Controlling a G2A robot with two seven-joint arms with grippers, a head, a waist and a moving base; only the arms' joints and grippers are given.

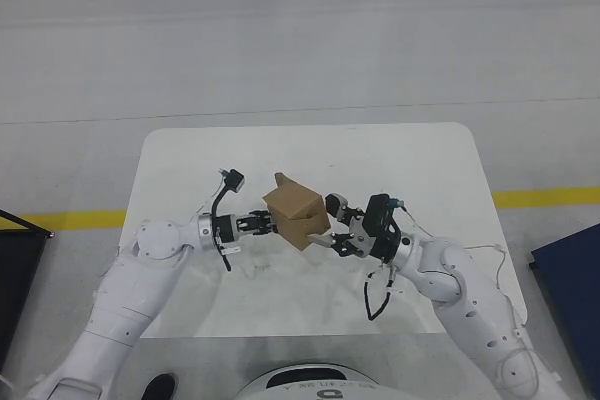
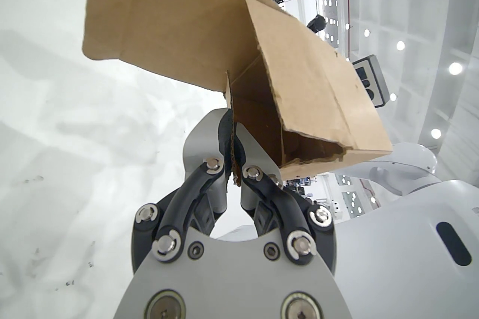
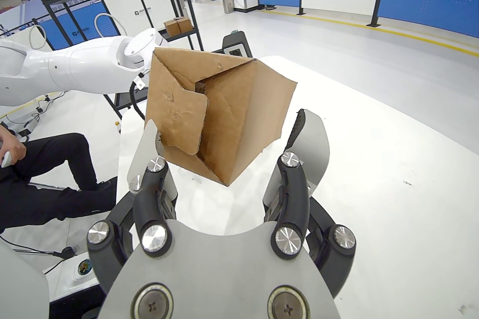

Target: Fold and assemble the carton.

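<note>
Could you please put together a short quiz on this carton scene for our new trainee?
1. True or false: the left pincer is shut on an edge of the carton.
2. Choose one. The right pincer is: A) shut on the carton; B) open, facing the carton; C) shut on nothing.
3. Fill in with "level" or "tilted": seen from the right wrist, the carton is ___, with one corner pointing down.
Key: 1 true; 2 B; 3 tilted.
</note>
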